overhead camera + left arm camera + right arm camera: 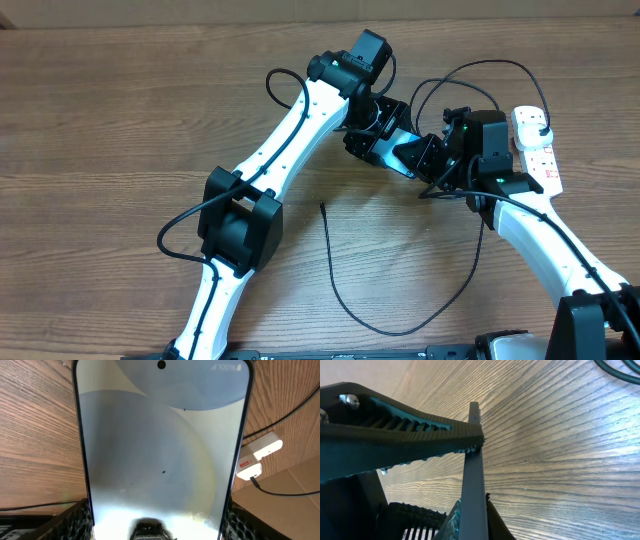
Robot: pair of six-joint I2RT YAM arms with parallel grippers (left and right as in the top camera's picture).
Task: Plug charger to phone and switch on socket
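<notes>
Holding the phone (160,450) between them, both arms meet over the wooden table (110,110), and the phone seems lifted clear of it. The left gripper (373,128) grasps the phone across its width. Its ribbed fingers (75,522) press on the two long edges, and the pale lit screen faces its wrist camera. The right gripper (476,467) is clenched on the same phone across its thin side, which we see edge-on between the jaws. We judge the task barely begun, because nothing is plugged into the phone. The connector tip (323,207) of the charger (392,332) lies loose on the table, well apart from both grippers, on the near side of the left one. Its thin black cable loops back and up beside the right arm (545,245). The socket (537,155) lies just outside the right gripper, and a white plug appears to be seated at its far end. We cannot tell whether its switch is on. What remains is to fetch the tip, seat it in the phone's port and press the switch. Both grippers are occupied, so we expect one must let go first. The cable running close by the right arm could snag.
</notes>
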